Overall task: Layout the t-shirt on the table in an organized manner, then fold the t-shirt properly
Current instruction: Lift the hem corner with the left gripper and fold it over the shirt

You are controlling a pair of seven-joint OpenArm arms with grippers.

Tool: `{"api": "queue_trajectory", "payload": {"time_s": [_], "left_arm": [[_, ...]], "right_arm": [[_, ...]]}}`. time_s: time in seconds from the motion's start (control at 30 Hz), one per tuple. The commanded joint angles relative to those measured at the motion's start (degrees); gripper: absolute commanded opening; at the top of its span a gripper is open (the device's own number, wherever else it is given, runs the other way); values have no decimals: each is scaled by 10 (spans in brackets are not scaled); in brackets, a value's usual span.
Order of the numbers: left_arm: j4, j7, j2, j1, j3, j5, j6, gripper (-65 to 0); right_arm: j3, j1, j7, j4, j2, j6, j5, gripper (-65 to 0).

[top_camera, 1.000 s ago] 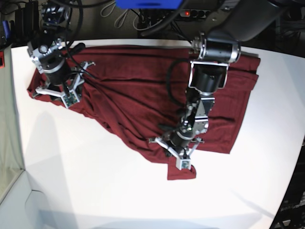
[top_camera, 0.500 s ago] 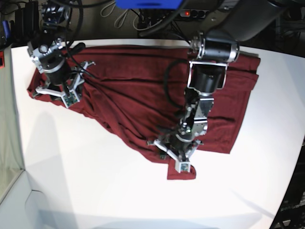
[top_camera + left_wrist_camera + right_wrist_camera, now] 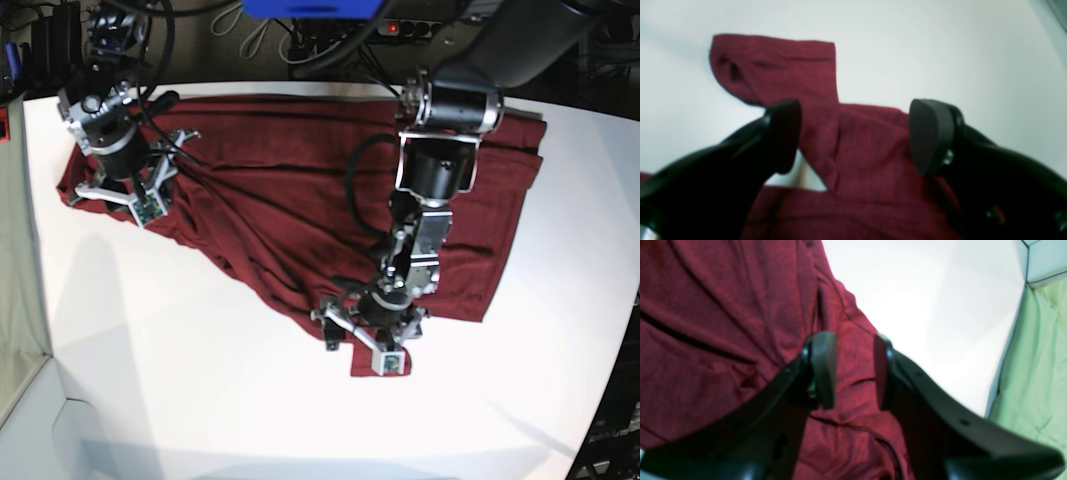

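A: Where could a gripper pass?
B: The near half of the table (image 3: 200, 400) is bare white, and so is the right edge.
A: What blocks?
B: The t-shirt (image 3: 280, 190) spreads across the far half; the left gripper (image 3: 360, 345) and right gripper (image 3: 120, 200) stand over it.

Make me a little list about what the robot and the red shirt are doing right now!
shirt: dark red t-shirt, spread out but wrinkly, not folded
sleeve: one short sleeve lies flat on the table, sticking out past the shirt's edge
table: white table
left gripper: open, over the shirt near the sleeve, holding nothing
right gripper: partly open, over the shirt's edge; whether it pinches cloth, cannot tell
beside table: green cloth
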Motion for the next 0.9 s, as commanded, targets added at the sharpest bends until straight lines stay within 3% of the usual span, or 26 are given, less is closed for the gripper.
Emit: {"api": "queue_trajectory", "payload": {"time_s": [0.0,0.27,0.37,0.5,0.6,0.67,0.87], "left_arm": [[-9,-9,1,-15,0,-1,-1,-165],[-75,-11,1,-30,1,-1,-1,-183],[-87,-12,-2,-32,1,-1,-1,-336],[-88,-12,-11,-31,0,-1,-1,-650],[-82,-13,-12,-29,0,-1,-1,-629],[-72,-14,-12,-28,-10,-8,-1,-650],[56,-8,-11,-15,-47,-67,-1,-648]], "right_arm": [[0,5,12,9,2,-3,7,-450],[-1,5,12,9,2,-3,8,-450],[1,5,12,9,3,-3,8,-450],[2,5,12,9,4,-3,8,-450],[2,5,12,8,4,-3,8,-450],[2,5,12,8,4,-3,8,-450],[1,3,12,7,4,-3,8,-450]]}}
